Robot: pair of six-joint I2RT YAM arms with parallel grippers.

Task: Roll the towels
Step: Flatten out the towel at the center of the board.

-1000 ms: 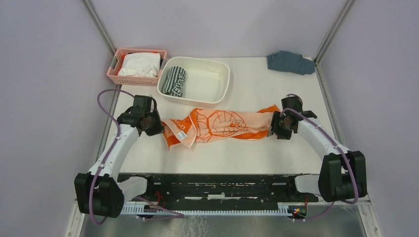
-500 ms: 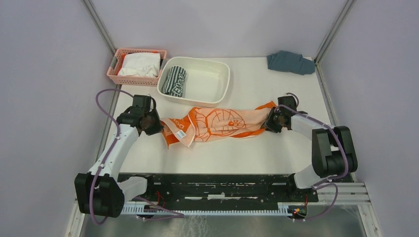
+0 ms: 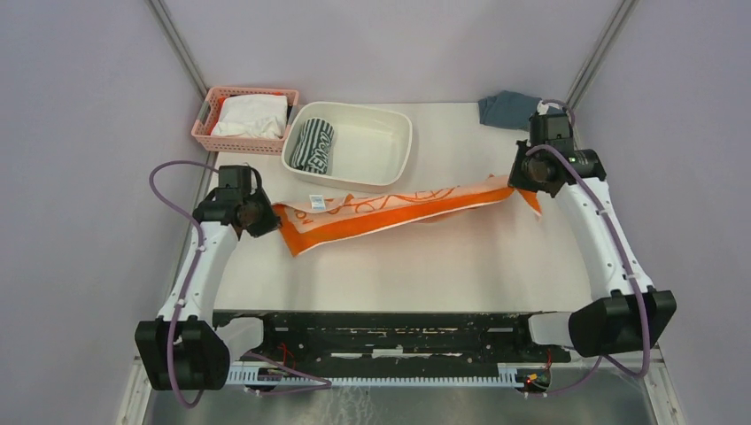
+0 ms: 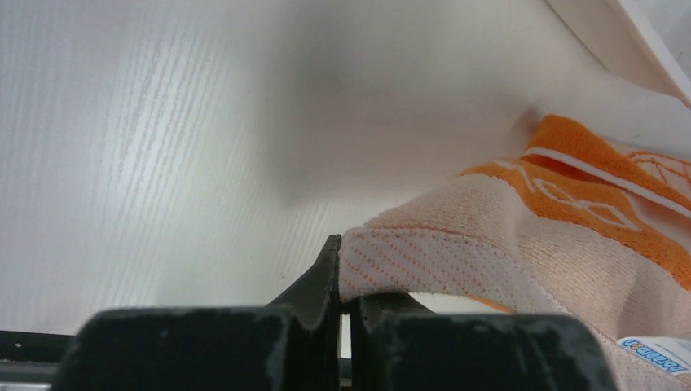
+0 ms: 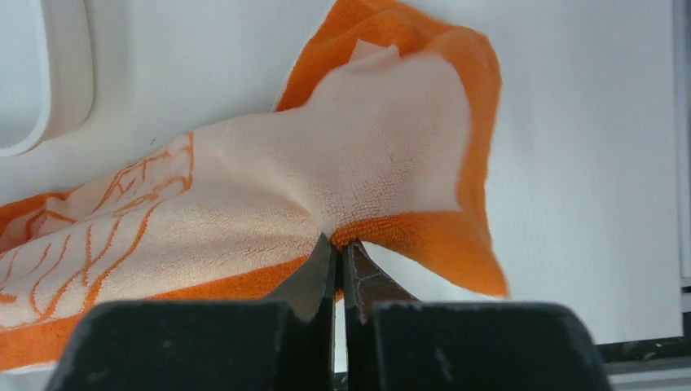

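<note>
The orange towel (image 3: 390, 209) with its peach centre hangs stretched in a long band between my two grippers, above the table. My left gripper (image 3: 266, 218) is shut on its left end (image 4: 424, 261). At the far right, my right gripper (image 3: 516, 180) is shut on the towel's orange border (image 5: 383, 228), and a corner flap droops past it. The green-and-white striped towel (image 3: 313, 145) lies rolled in the white tub (image 3: 394, 168) at the back.
A pink basket (image 3: 205, 129) holding a white cloth (image 3: 251, 116) stands at the back left. A blue-grey cloth (image 3: 507, 109) lies at the back right corner, just behind my right wrist. The tub's front rim is close behind the stretched towel.
My right gripper closed on the orange towel's right end and swung it back and to the right, lifting it. The crumpled towel pulled out into a taut band. My left gripper shifted slightly left.
</note>
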